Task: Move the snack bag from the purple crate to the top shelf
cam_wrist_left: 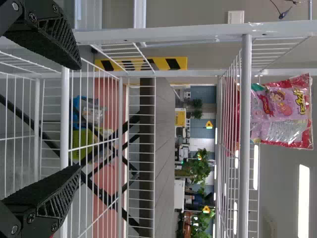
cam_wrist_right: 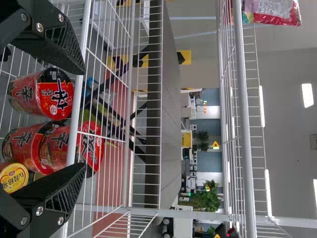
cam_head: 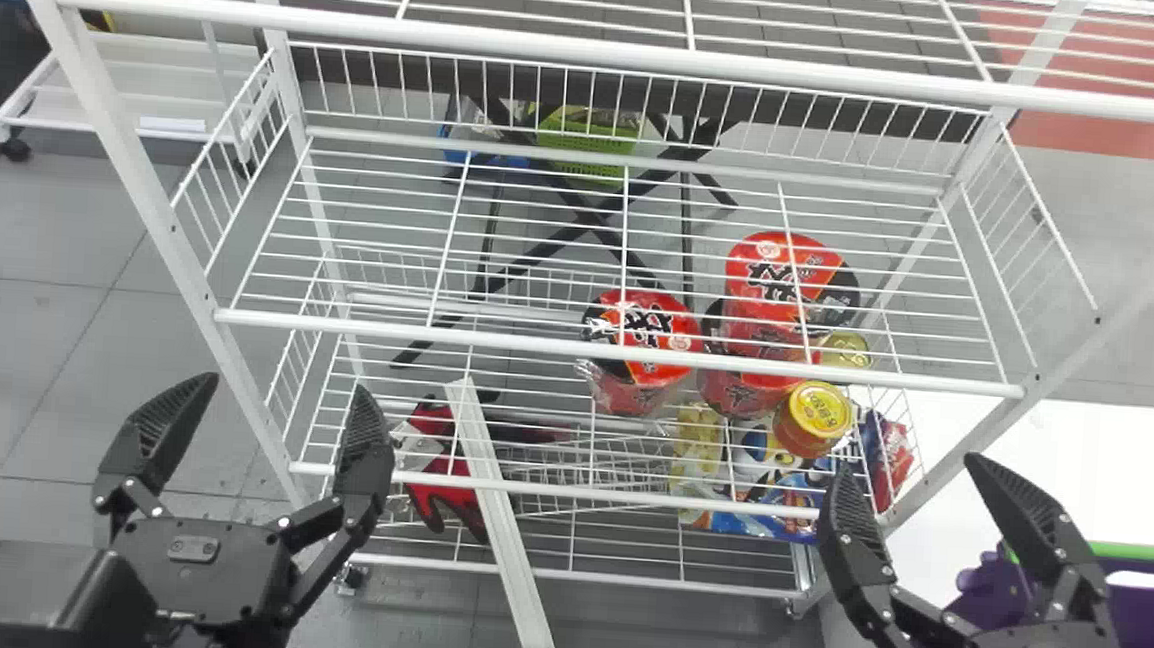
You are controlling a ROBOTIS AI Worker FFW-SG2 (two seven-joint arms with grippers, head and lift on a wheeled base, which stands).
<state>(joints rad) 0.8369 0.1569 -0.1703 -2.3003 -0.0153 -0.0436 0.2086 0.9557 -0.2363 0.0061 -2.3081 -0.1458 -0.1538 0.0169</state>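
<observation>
In the head view, my left gripper [cam_head: 280,386] stands open at the lower left, before the rack. My right gripper [cam_head: 909,465] is open at the lower right, in front of the purple crate [cam_head: 1144,639], which it partly covers. A pink snack bag [cam_wrist_left: 285,111] rests on the top shelf [cam_wrist_left: 245,148], above the level of my left gripper [cam_wrist_left: 79,117], whose fingers hold nothing. The same bag [cam_wrist_right: 272,10] appears at the upper edge of the right wrist view, away from my right gripper [cam_wrist_right: 84,119], which is empty too. The crate's inside is hidden.
White wire rack with a top front rail [cam_head: 593,57] and a middle shelf rail [cam_head: 625,351]. Red noodle cups [cam_head: 642,333], a yellow-lidded can [cam_head: 817,414] and bagged goods [cam_head: 768,476] sit lower down. A white table [cam_head: 1091,436] stands at the right.
</observation>
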